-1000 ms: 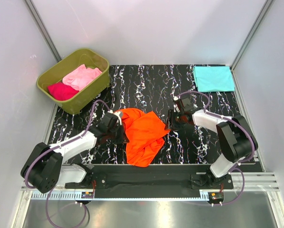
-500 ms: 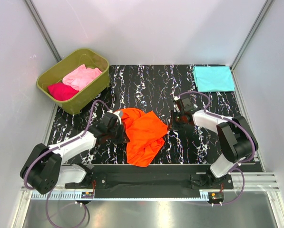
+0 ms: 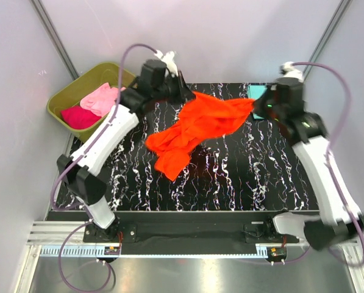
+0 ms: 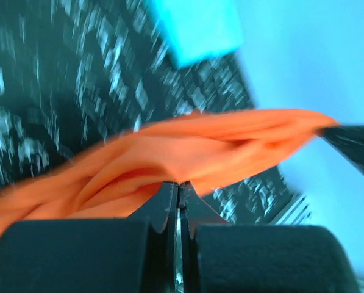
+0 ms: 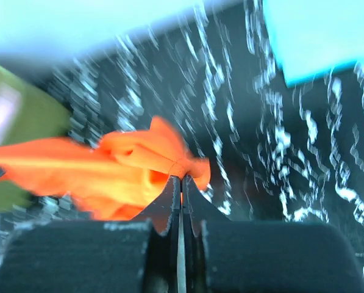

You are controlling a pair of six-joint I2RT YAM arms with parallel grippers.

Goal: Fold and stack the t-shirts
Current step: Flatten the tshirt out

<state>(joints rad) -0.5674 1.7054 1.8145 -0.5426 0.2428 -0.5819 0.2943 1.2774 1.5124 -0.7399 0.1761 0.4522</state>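
- Left arm (image 3: 108,131): base at 7 o'clock, extended long toward 12 o'clock. Wrist held high, pointing toward 3 o'clock.
- Left fingers (image 4: 160,204): pressed together, pinching a fold of the orange t-shirt (image 3: 200,125).
- Right arm (image 3: 319,159): base at 5 o'clock, stretched toward 1 o'clock. Wrist held high, pointing toward 9 o'clock.
- Right fingers (image 5: 168,198): pressed together, pinching the shirt's opposite end.
- Both wrists: facing each other, well apart.
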